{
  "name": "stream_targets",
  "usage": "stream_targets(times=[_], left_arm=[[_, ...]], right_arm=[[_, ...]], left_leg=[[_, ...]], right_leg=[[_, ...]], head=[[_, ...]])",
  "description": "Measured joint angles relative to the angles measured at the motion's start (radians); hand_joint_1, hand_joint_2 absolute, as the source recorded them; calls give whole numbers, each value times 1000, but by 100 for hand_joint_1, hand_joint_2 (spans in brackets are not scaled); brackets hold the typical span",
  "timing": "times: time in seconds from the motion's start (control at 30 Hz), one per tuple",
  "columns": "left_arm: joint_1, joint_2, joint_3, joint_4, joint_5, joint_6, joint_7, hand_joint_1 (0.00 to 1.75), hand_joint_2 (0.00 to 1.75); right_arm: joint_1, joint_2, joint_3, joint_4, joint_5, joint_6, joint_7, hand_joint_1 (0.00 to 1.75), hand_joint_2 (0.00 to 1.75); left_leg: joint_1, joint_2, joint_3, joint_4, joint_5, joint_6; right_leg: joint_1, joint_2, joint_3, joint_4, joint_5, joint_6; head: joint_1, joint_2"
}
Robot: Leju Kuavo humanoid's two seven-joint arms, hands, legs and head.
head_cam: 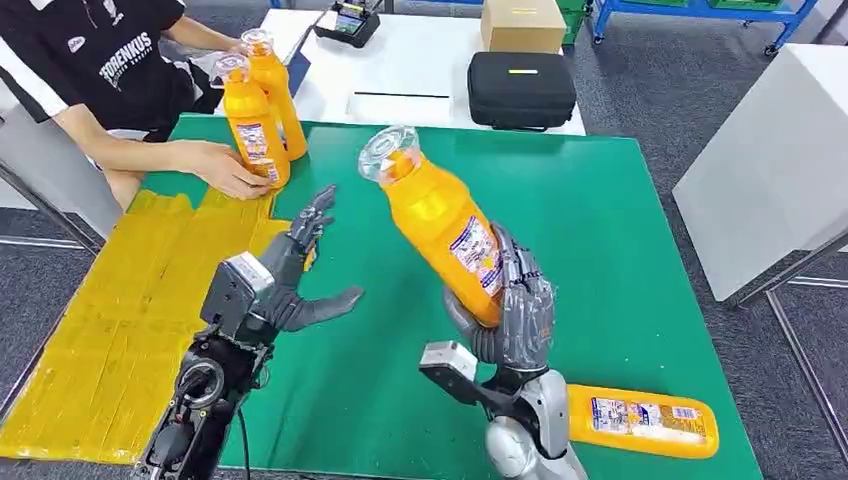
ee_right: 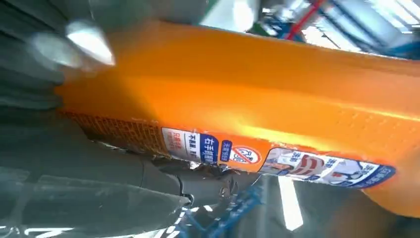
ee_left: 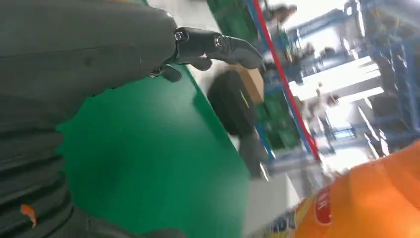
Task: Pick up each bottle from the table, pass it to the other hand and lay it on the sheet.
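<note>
L robot hand (head_cam: pixel 290 275) raised, fingers spread, R robot hand (head_cam: pixel 515 310) raised, fingers clenched

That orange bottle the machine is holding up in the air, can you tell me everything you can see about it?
The held bottle looks like opaque orange plastic, with a clear cap at its top and a printed label with blue and white panels on its side. It is lifted off the green table, tilted so the cap leans toward the robot's left. The right hand grips its lower part, fingers wrapped around it. The left hand is spread nearby, not touching it.
</note>
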Motion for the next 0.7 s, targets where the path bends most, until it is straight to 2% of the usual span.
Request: stream_targets(times=[0.23,0.5,0.7], left_arm=[[-50,-6,-35,68,182,-54,40,0,175],[-77,-8,-52,112,407,-130,54,0,175],[-78,-8,-53,116,428,-139,56,0,175]], right_arm=[[-4,53,-34,-15,17,-1,-118,175,175],[6,76,-34,-10,76,0,-103,175,175],[6,82,-31,-8,83,-1,-100,175,175]], left_leg=[[0,0,0,0,0,0],[0,0,-1,0,0,0],[0,0,-1,0,0,0]], right_leg=[[0,0,0,0,0,0],[0,0,0,0,0,0],[0,0,-1,0,0,0]], head=[[0,0],[0,0],[0,0]])
